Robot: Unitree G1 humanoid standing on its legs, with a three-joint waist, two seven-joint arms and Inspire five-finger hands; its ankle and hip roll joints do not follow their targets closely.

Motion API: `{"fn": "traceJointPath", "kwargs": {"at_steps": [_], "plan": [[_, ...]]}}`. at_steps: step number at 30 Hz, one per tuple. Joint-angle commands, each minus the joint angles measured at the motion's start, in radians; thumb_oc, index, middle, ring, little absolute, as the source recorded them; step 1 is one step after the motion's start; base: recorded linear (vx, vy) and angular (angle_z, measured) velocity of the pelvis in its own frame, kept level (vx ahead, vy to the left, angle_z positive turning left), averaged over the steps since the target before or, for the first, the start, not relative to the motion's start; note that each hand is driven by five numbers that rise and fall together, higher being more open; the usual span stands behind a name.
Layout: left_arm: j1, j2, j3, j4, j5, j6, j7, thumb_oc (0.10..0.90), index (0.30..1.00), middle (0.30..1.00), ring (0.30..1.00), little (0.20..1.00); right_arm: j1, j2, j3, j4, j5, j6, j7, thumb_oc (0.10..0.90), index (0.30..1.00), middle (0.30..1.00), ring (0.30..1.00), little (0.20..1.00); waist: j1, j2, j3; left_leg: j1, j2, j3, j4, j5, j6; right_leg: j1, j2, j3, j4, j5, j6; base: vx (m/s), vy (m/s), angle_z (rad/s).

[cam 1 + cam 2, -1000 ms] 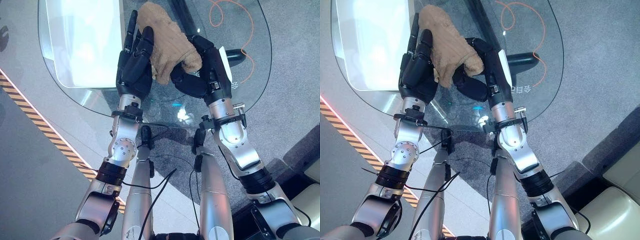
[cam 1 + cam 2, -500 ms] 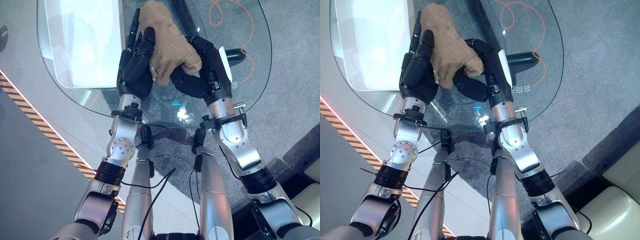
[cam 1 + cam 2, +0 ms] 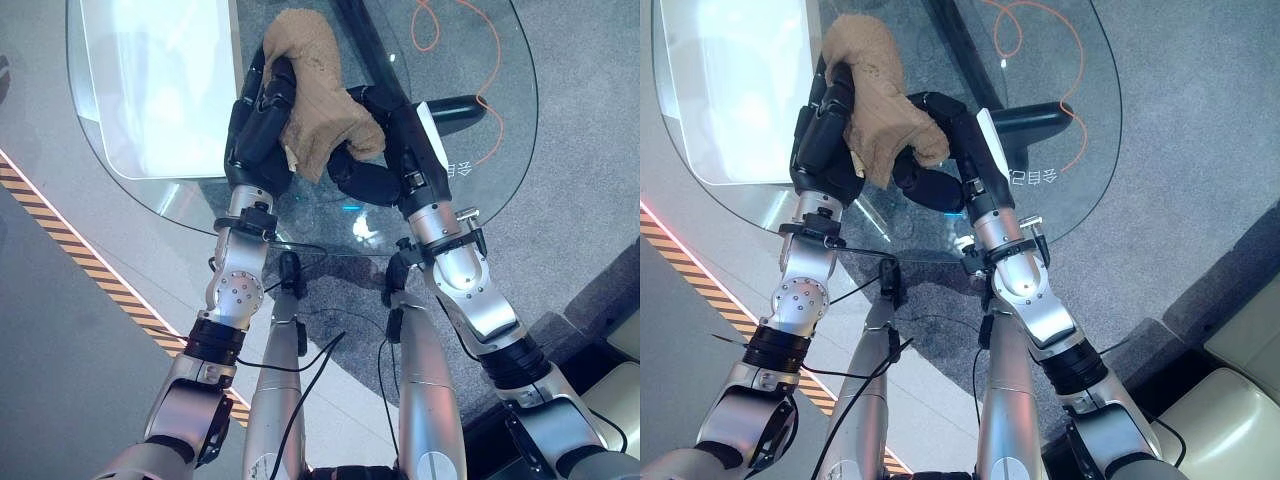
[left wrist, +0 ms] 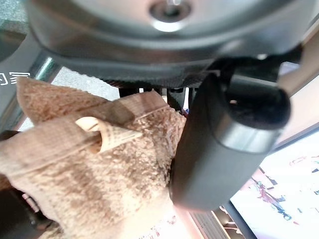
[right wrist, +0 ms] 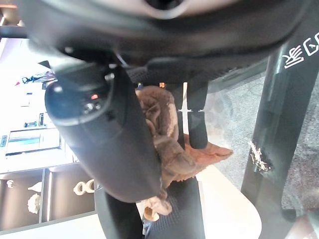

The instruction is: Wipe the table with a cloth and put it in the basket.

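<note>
Above the round glass worktop (image 3: 180, 195), between my two hands: one tan terry cloth (image 3: 318, 102), bunched, its far end rising past my fingertips and its near edge hanging down between my palms. I cannot tell whether its underside touches the glass.

Left hand (image 3: 255, 130): set against the cloth's left side, fingers (image 3: 277, 88) curled over the cloth's top edge. In the left wrist view the thumb (image 4: 219, 144) lies against the pile of the cloth (image 4: 94, 164), beside a small sewn loop; the hand is clamped on the fabric.

Right hand (image 3: 385, 160): set against the cloth's right side, palm turned toward the left hand, fingers (image 3: 365, 100) bent round the bunched fabric from the far side. In the right wrist view a fold of cloth (image 5: 167, 144) is pinched between the thumb (image 5: 109, 134) and the fingers; this hand too is closed on the cloth.

Worktop: clear glass with a rounded edge, grey floor visible through it. A white tray lies on its left part, close beside the cloth.

Beneath the glass: a black table leg and foot (image 3: 455, 110), running from the far edge toward the right.

On the floor on the far right: an orange cable (image 3: 470, 60), looped, seen through the glass.

On the floor at left: a yellow-and-black striped tape line (image 3: 75, 255), running diagonally.
</note>
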Motion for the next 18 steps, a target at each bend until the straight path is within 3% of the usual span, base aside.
{"fn": "traceJointPath", "kwargs": {"at_steps": [1,9,10,11,12,18], "plan": [[-0.13,0.004,-0.067,-0.129,0.067,0.0,-0.151,0.1,0.3,0.3,0.3,0.2,-0.168,0.046,-0.008,-0.149,0.006,-0.099,0.029,0.1,0.3,0.3,0.3,0.2,0.018,-0.027,-0.028,0.011,-0.085,0.097,0.048,-0.078,0.099,0.042,0.116,0.025,-0.124,0.064,-0.005,0.0,0.0,0.0],[-0.133,0.005,-0.066,-0.13,0.062,-0.014,-0.142,0.1,0.3,0.3,0.3,0.2,-0.177,0.041,-0.006,-0.145,0.012,-0.1,0.022,0.1,0.3,0.3,0.3,0.2,0.018,-0.025,-0.028,0.008,-0.087,0.096,0.049,-0.079,0.1,0.038,0.117,0.027,-0.126,0.066,-0.006,0.0,0.0,0.0],[-0.132,0.005,-0.064,-0.132,0.06,-0.019,-0.142,0.1,0.3,0.3,0.3,0.2,-0.175,0.042,-0.007,-0.145,0.013,-0.101,0.022,0.309,0.479,0.479,0.479,0.409,0.018,-0.025,-0.028,0.009,-0.087,0.096,0.05,-0.079,0.1,0.039,0.117,0.027,-0.126,0.065,-0.006,0.0,0.0,0.0],[-0.132,0.004,-0.063,-0.133,0.059,-0.023,-0.14,0.1,0.3,0.3,0.3,0.2,-0.174,0.043,-0.008,-0.144,0.011,-0.101,0.021,0.377,0.538,0.538,0.538,0.477,0.018,-0.025,-0.028,0.009,-0.087,0.096,0.05,-0.08,0.1,0.04,0.116,0.027,-0.127,0.065,-0.006,0.0,0.0,0.0],[-0.133,0.004,-0.062,-0.134,0.06,-0.029,-0.138,0.1,0.3,0.3,0.3,0.2,-0.174,0.042,-0.008,-0.144,0.012,-0.101,0.019,0.8,0.9,0.9,0.9,0.9,0.018,-0.025,-0.028,0.008,-0.087,0.096,0.052,-0.08,0.1,0.039,0.115,0.027,-0.127,0.065,-0.005,0.0,0.0,0.0],[-0.128,-0.007,-0.044,-0.139,0.043,-0.096,-0.134,0.1,0.3,0.3,0.3,0.2,-0.17,0.053,-0.013,-0.143,0.011,-0.098,0.019,0.8,0.9,0.9,0.9,0.9,0.019,-0.026,-0.028,0.006,-0.087,0.093,0.057,-0.083,0.099,0.037,0.117,0.027,-0.123,0.063,-0.008,0.0,0.0,0.0]]}}
